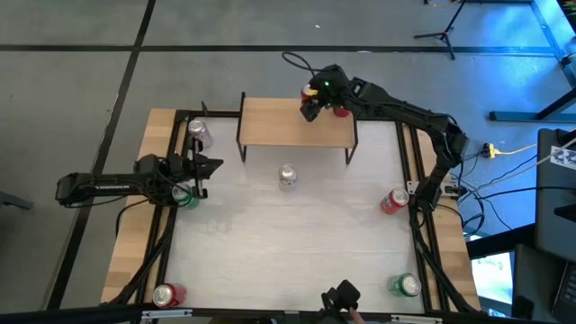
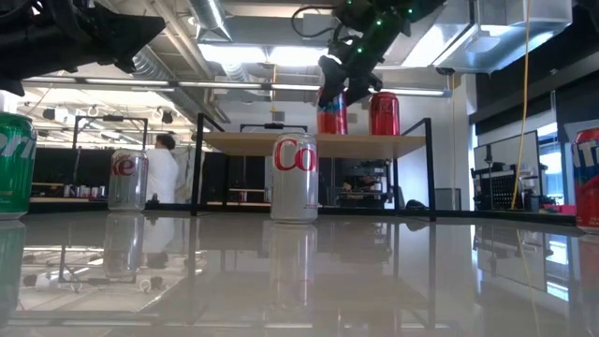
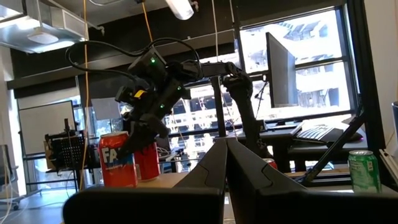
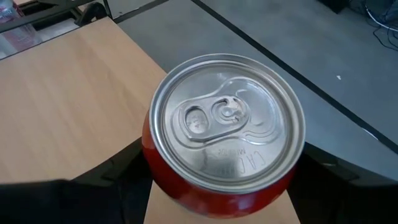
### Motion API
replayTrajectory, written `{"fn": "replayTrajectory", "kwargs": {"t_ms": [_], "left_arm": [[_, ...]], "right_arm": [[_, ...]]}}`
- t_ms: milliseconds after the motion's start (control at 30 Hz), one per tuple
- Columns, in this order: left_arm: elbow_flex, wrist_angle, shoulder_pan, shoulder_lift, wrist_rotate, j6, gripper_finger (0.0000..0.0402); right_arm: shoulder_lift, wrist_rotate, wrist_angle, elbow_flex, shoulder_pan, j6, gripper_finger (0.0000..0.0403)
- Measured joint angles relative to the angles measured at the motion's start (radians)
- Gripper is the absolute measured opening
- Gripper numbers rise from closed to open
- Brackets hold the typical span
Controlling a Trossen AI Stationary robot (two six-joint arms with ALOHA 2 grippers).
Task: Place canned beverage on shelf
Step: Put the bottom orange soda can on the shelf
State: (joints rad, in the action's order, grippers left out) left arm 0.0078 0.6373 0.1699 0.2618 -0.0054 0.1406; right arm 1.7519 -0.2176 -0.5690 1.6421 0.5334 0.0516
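Your right gripper [image 1: 312,101] sits over the back right corner of the small light-wood shelf on thin black legs [image 1: 270,130], its fingers closed around a red aluminium can [image 4: 224,134] standing upright on the shelf top beside a second red can [image 2: 384,113]. Your left gripper [image 1: 205,166] waits at the table's left edge, fingers pressed together, empty, near a green can [image 1: 186,197].

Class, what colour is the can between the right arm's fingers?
Red can with a silver top; clearest in the right wrist view.
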Motion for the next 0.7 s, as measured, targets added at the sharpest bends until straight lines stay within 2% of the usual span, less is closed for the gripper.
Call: {"fn": "replayTrajectory", "kwargs": {"t_ms": [567, 700], "left_arm": [[0.0, 0.003, 0.0, 0.0, 0.0, 0.001, 0.0004], [0.0, 0.003, 0.0, 0.0, 0.0, 0.001, 0.0004]], "right_arm": [[0.031, 0.004, 0.008, 0.001, -0.003, -0.012, 0.0286], [0.031, -0.001, 0.009, 0.001, -0.003, -0.016, 0.0304]]}}
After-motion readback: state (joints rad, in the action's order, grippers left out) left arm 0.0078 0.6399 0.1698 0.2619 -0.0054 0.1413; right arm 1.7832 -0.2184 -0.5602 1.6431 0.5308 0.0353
